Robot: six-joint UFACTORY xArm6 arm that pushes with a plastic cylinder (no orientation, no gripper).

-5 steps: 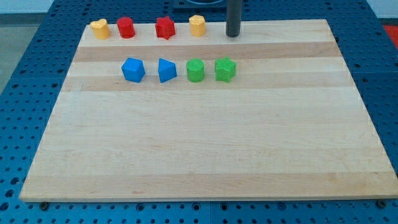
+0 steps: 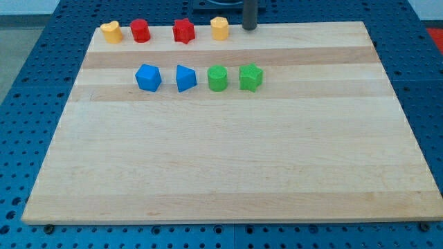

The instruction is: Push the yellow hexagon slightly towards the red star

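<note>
A pale wooden worktop [image 2: 228, 159] lies on a blue perforated base [image 2: 28, 104], and eight small blocks sit on it in two rows of four.

The row along the view's top edge holds two yellow and two red pieces: from the view's left, a yellow heart [image 2: 111, 32], a red cylinder-like block [image 2: 140, 30], the red star [image 2: 183, 30] and the yellow hexagon [image 2: 219, 28]. The hexagon stands just to the view's right of the star, apart from it.

The lower row holds two blue and two green pieces: a blue block [image 2: 148, 77], a blue wedge-shaped block [image 2: 185, 78], a green cylinder-like block [image 2: 217, 78] and a green block [image 2: 250, 77].

The end effector is a plain dark rod with nothing to open or close. My tip [image 2: 249, 28] sits at the worktop's top edge, near the yellow hexagon on its right side, not touching it.
</note>
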